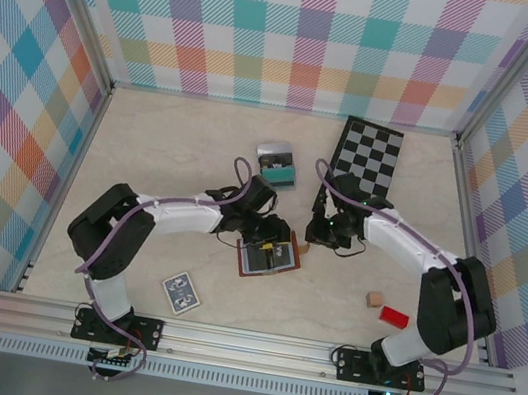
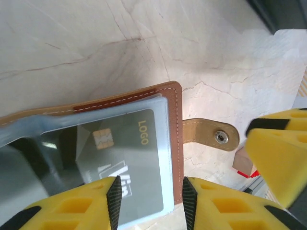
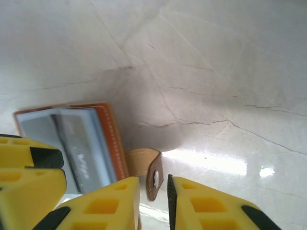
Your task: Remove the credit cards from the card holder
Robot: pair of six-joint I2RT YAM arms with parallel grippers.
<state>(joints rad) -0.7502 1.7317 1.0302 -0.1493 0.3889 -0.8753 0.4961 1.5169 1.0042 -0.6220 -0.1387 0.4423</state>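
- The card holder [image 1: 267, 257] lies open and flat on the tabletop [image 1: 151, 148]. In the overhead view it is just toward 6 o'clock of the middle. A small box [image 1: 277, 162] is at its 12 o'clock and a deck of playing cards [image 1: 181, 292] at its 8 o'clock.
- A dark grey card [image 2: 129, 143] sits inside the clear pocket, so I judge the removal not yet done.
- The left end effector [image 2: 149, 203] has its jaws apart, straddling the holder's stitched edge. One finger is over the pocket and the other just beside the leather. I cannot tell whether either presses down.
- The right end effector [image 3: 153, 194] is slightly parted. The snap tab [image 3: 154, 175] stands in the gap, unclamped as far as I can see.
- Risk: with the tab loose, nothing firm anchors the holder. A pull on the card would probably drag the whole holder across the smooth tabletop.
- Risk: a pinch that takes the pocket film along with the card would lock the card in place.
- Risk: the two end effectors are near each other at the holder's 3 o'clock side. Moving closer could knock them together or flip the cover shut.
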